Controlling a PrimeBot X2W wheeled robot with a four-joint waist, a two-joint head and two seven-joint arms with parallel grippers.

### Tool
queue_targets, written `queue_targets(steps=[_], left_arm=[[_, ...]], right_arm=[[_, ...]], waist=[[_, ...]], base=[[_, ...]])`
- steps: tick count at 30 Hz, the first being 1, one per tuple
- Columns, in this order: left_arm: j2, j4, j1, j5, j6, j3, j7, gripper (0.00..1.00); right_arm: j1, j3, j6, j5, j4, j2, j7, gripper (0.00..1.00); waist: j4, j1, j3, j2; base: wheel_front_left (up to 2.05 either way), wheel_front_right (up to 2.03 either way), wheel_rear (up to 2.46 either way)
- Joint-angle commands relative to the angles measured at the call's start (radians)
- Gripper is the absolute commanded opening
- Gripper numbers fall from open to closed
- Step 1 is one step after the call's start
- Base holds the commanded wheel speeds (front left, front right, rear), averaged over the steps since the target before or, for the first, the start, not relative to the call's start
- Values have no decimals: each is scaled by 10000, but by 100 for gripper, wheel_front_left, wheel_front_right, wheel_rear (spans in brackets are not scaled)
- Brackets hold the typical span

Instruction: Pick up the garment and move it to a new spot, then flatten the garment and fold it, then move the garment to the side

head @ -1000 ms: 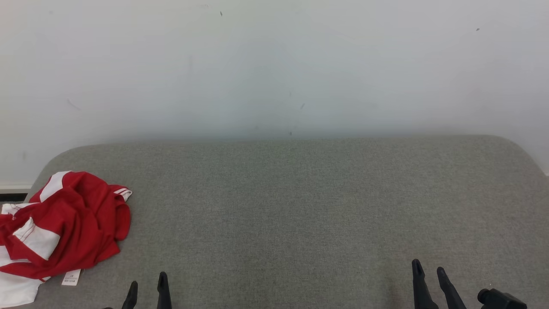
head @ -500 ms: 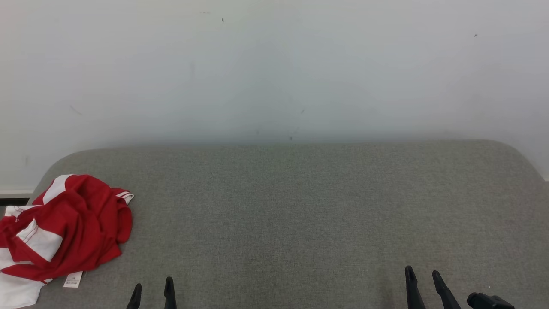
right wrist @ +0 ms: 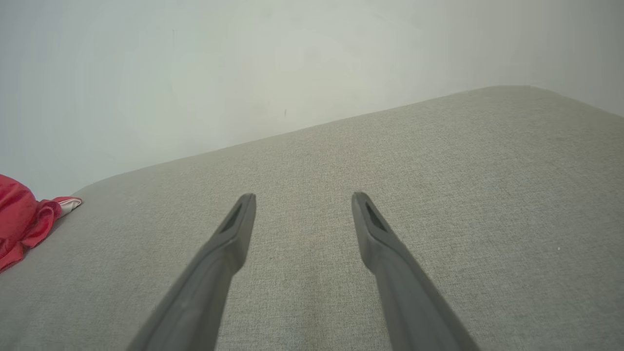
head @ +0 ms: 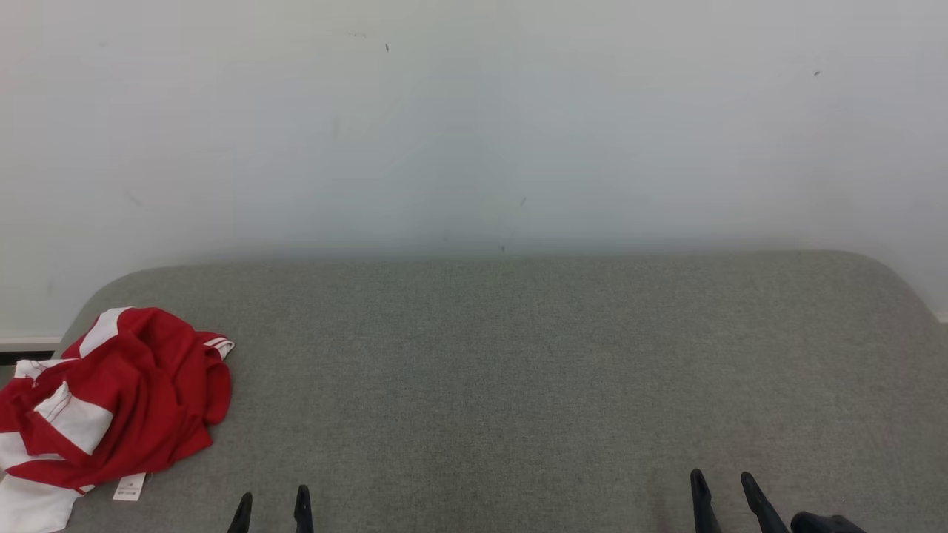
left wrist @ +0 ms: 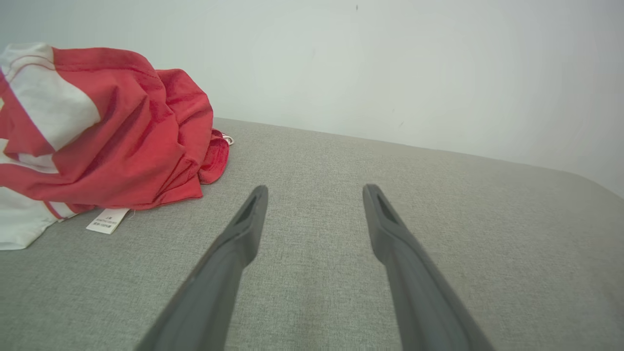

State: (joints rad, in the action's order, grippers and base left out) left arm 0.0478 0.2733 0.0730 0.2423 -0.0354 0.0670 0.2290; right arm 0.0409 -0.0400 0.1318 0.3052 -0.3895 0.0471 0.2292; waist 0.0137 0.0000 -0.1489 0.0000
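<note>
The step in hand is the first pick-up: the garment (head: 111,400) lies crumpled in a red-and-white heap and is not yet gripped. Use the left pincer (head: 272,494) for the grasp, since it is the nearer one. Its jaws stand wide and empty, with the fingers pointing along the worktop (head: 518,370) toward the wall (head: 474,133). Swing it to its own left and forward until the heap lies between the open fingers. Then lower it onto a raised red fold near the top of the heap — a thick ridge should give a surer bite than the flat white edge at the near left. Do not close on the white label (head: 129,487) alone; it would probably slip or lift only one layer. Close fully before lifting, and lift high enough that the trailing cloth clears the surface. The right pincer (head: 720,476), also wide and empty, hangs over bare worktop at the far right, well apart from the garment — keep it free to take a second corner later. The garment sits at the left end of the worktop, to the left of and slightly beyond the left pincer's fingertips, near but not touching.
</note>
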Motion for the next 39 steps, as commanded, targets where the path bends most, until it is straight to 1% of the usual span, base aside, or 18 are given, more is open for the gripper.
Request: queue_targets(steps=[1,10,17,24,31,35,39], left_arm=[[39,42,107,-190,40,29,108,100],[38,201,148,-142,25,104,270,100],[37,383,133,-307,74,194,386,100],[38,446,86,-60,144,187,371,100],[38,465,57,-92,170,203,371,100],[38,512,43,-133,116,252,371,100],[35,499,16,-355,182,220,371,100]], right_arm=[[63,-94,-18,-299,-15,45,76,100],[158,-232,-19,-965,3,48,174,100],[235,-207,-21,-1414,-30,49,249,100],[189,-130,-21,-1324,-102,48,266,100],[186,-123,-21,-1252,-133,46,273,100],[263,-67,-21,-1210,-127,46,282,100],[332,-17,-21,-1173,-105,45,288,100]], waist=[[6,0,-28,0],[18,0,-133,0],[16,0,-231,0],[8,0,-228,0],[16,0,-224,0],[136,0,-229,0],[401,0,-258,0]], base=[[0,0,0],[0,0,0],[0,0,0],[0,0,0],[0,0,0],[0,0,0],[0,0,0]])
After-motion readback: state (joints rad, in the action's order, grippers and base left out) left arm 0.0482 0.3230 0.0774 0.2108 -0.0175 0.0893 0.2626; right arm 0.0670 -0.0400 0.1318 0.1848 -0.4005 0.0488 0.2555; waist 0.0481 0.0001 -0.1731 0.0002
